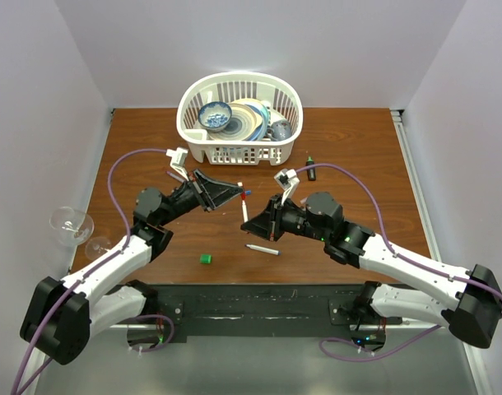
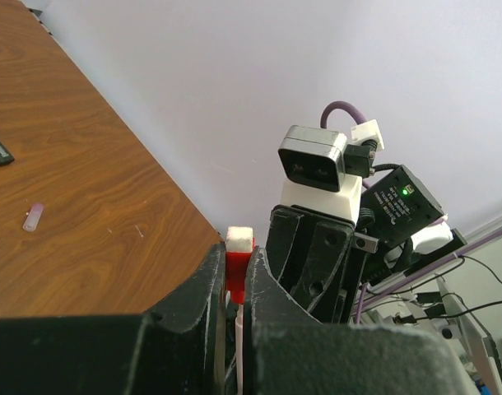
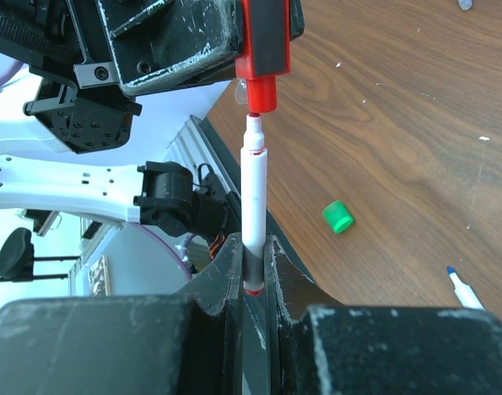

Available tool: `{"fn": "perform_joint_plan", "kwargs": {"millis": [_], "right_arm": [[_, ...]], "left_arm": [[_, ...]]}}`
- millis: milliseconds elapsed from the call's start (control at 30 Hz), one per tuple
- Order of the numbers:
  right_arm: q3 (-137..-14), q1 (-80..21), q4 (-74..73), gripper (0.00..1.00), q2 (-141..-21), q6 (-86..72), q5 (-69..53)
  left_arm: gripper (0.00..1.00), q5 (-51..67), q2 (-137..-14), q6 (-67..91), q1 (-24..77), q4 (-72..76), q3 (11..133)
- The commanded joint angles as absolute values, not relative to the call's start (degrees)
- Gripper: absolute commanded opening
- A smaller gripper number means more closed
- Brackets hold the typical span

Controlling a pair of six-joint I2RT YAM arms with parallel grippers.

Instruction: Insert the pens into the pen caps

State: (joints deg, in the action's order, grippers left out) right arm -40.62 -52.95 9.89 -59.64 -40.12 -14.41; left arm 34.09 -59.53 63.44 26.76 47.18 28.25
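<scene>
My left gripper point(image 1: 239, 193) is shut on a red pen cap point(image 2: 237, 267) with a white end. In the right wrist view the red cap point(image 3: 262, 58) points its mouth down. My right gripper point(image 3: 255, 255) is shut on the lower end of a slim white pen point(image 3: 253, 197), held upright. The pen's red tip sits just under the cap's mouth, slightly left of it. A second white pen point(image 1: 262, 248) with a blue tip lies on the table. The green cap point(image 1: 205, 259) lies near the front. The black marker point(image 1: 310, 169) lies behind the right arm.
A white basket point(image 1: 234, 152) holding bowls and plates stands at the back centre. A clear wine glass point(image 1: 70, 224) lies off the table's left edge. A small pale cap-like piece point(image 2: 33, 216) lies on the wood. Both arms meet mid-table.
</scene>
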Motion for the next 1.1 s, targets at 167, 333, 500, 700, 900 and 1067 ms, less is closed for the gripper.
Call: {"fn": "perform_joint_plan", "kwargs": {"millis": [167,333,500,700,900,1067], "right_arm": [[-43.51,-53.35,11.51,0.00,-58.89,-39.90,-12.57],[-44.30,-53.35,10.29,0.00,-57.75,-38.76,-10.90],[-46.49,-53.35,7.83,0.00,-57.48,-37.36,-7.93],[-51.50,-53.35,3.79,0.00,-57.65,-32.88,-4.40],[-56.15,-53.35,1.86,0.00,-59.49,-28.48,2.54],[-63.27,-53.26,-2.11,0.00,-63.01,-24.88,6.06]], "left_arm": [[0.00,34.63,-58.45,62.49,27.51,49.66,27.42],[0.00,35.50,-57.66,60.91,28.12,46.67,26.90],[0.00,37.35,-58.09,60.47,28.65,44.83,26.11],[0.00,37.00,-58.62,59.67,30.85,43.15,24.27],[0.00,34.46,-59.85,61.44,35.06,44.31,20.84],[0.00,32.35,-59.68,61.96,38.23,47.45,17.76]]}}
